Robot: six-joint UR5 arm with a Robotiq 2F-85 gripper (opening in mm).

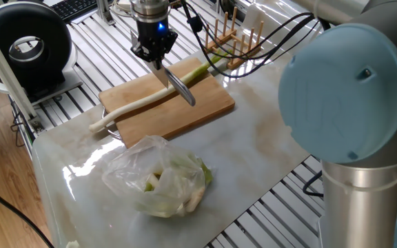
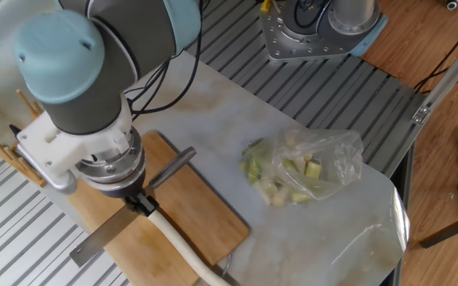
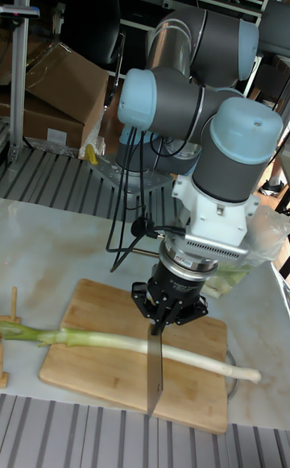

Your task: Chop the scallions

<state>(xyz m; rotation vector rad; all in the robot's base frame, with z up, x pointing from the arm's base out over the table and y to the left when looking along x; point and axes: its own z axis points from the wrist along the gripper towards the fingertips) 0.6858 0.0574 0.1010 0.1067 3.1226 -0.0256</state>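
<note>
One long scallion (image 1: 140,102) lies lengthwise on the wooden board (image 1: 197,110), its white end hanging off the left edge and its green end toward the rack. In the tall fixed view the scallion (image 3: 97,341) runs across the board (image 3: 95,378). My gripper (image 1: 156,60) is shut on a knife (image 1: 180,88), whose blade crosses the stalk near its middle. The blade (image 3: 154,373) points down over the stalk and the gripper (image 3: 167,316) is just above it. From the other side, the gripper (image 2: 139,203) hides the cut point; the knife (image 2: 104,238) sits low over the board (image 2: 197,214).
A clear plastic bag of pale green vegetable pieces (image 1: 161,178) lies on the marble top in front of the board. A wooden rack (image 1: 238,40) stands behind the board's far end. The arm's large joint (image 1: 350,96) fills the right foreground.
</note>
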